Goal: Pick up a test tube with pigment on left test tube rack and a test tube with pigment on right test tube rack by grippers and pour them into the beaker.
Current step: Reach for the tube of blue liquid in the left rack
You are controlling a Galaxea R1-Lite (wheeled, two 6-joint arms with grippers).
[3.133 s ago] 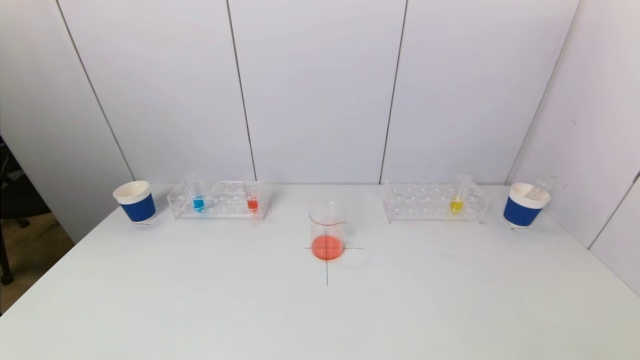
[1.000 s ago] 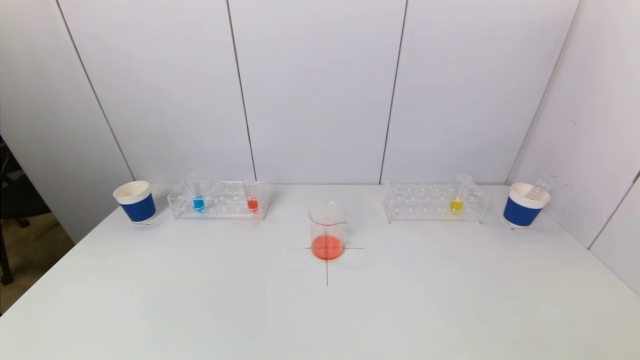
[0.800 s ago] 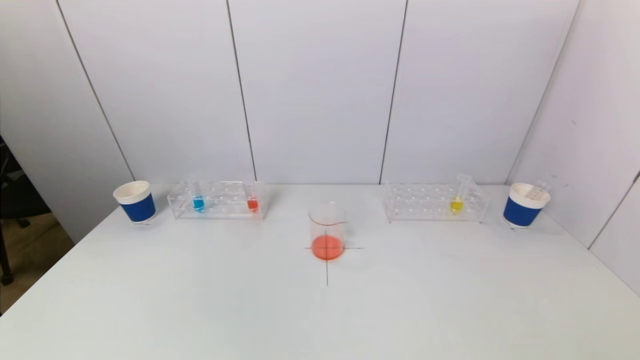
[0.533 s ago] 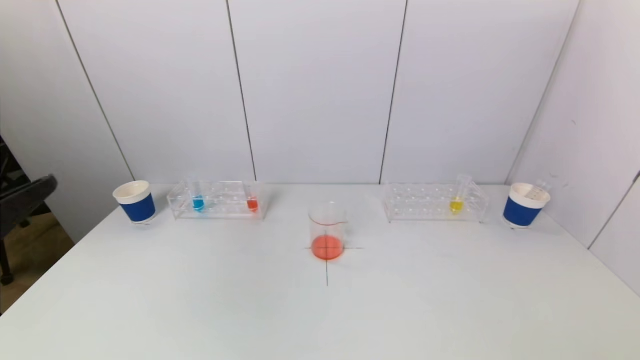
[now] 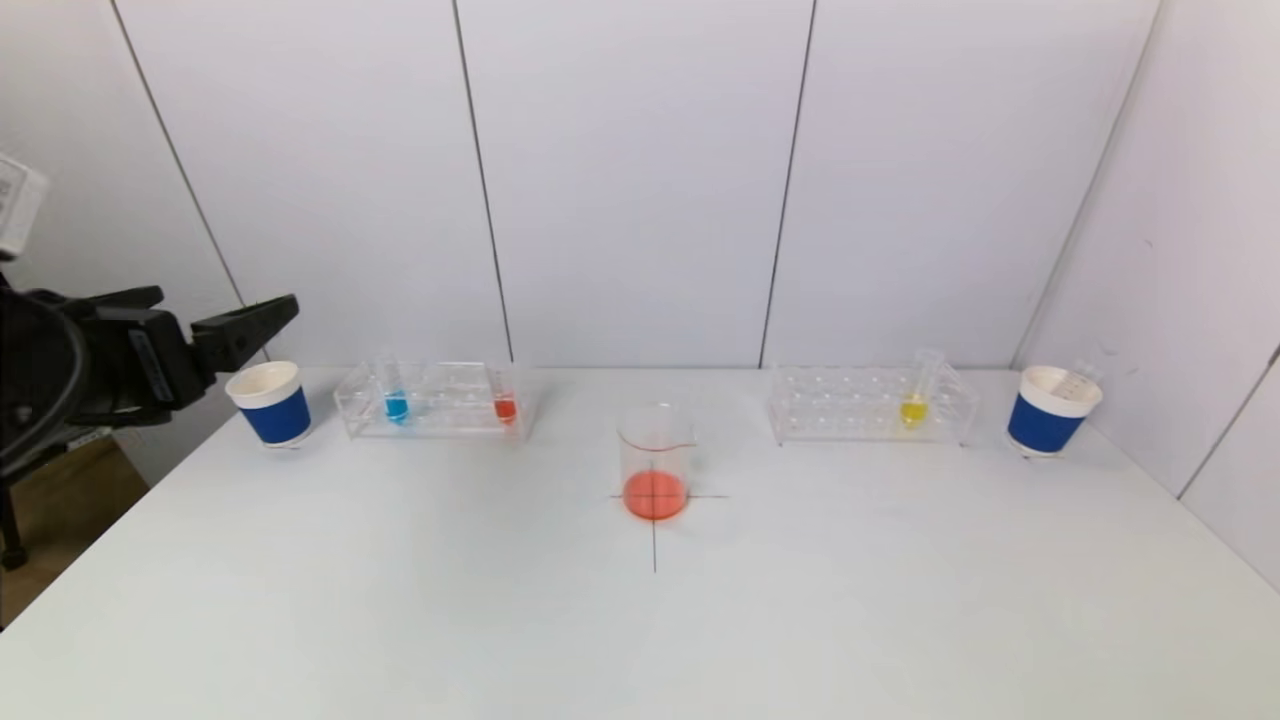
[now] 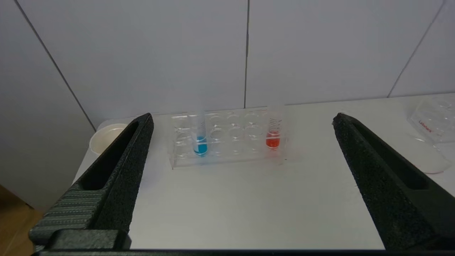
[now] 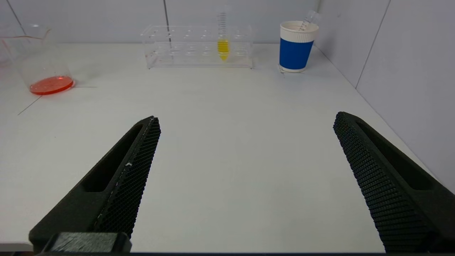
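The left rack (image 5: pixel 450 398) holds a blue-pigment tube (image 5: pixel 396 405) and a red-pigment tube (image 5: pixel 505 407). The right rack (image 5: pixel 850 405) holds a yellow-pigment tube (image 5: pixel 912 408). The beaker (image 5: pixel 655 465) stands mid-table with orange-red liquid in its bottom. My left gripper (image 5: pixel 228 300) is open and empty at the far left, above the table edge, short of the left rack. Its wrist view shows the blue tube (image 6: pixel 201 144) and red tube (image 6: pixel 273 137) ahead between the open fingers. My right gripper (image 7: pixel 246 117) is open and empty, well above the table, far from the yellow tube (image 7: pixel 223 44); it is outside the head view.
A blue-and-white paper cup (image 5: pixel 272 405) stands left of the left rack, just beyond my left gripper. A second cup (image 5: pixel 1052 412) with an empty tube in it stands right of the right rack. Walls close the back and right side. A black cross marks the table under the beaker.
My left arm has risen into the head view from the left edge and now points toward the left rack. The tubes, racks, beaker and cups have not moved.
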